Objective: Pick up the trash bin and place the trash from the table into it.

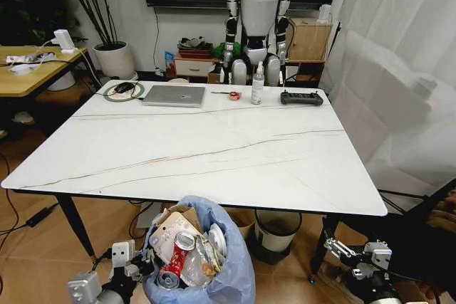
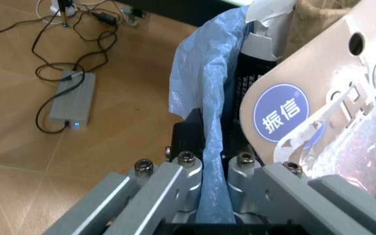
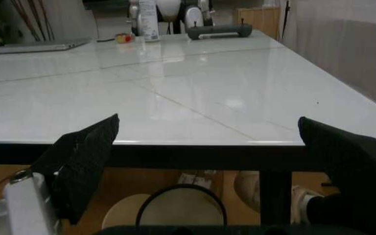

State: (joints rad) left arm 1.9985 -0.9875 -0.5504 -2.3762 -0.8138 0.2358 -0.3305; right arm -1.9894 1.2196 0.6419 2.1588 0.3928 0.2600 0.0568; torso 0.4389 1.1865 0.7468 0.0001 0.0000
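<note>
**Filled bin held below the front edge of the surface**

The trash bin (image 1: 214,265) is hanging low in front of the near edge of the surface (image 1: 214,154), its crinkled light-blue bag billowing over the rim. The trash (image 1: 187,247) is sitting inside it: torn brown cardboard, a crushed red can, white paper and clear packaging are piled up to the top.

The left claw (image 1: 135,265) is reaching in from the lower left, low and slanting downward, and is pinching the bin's side. The left wrist view is showing what the head view cannot: the fingers (image 2: 175,181) are closing narrowly on a fold of the blue bag (image 2: 207,122) along the bin's rim, with a white package bearing a round blue label (image 2: 281,111) lying just beside them, and a grey power adapter (image 2: 72,100) with cables on the wooden floor below.

The right claw (image 1: 354,254) is sitting low at the right, below the surface's front edge, well apart from the bin. In its own wrist view its two dark fingers (image 3: 83,156) are standing wide apart with nothing between them, pointing across the white top towards a silver laptop (image 1: 174,95), a clear spray bottle (image 1: 257,85) and a black handheld device (image 1: 301,97) at the far edge.
</note>
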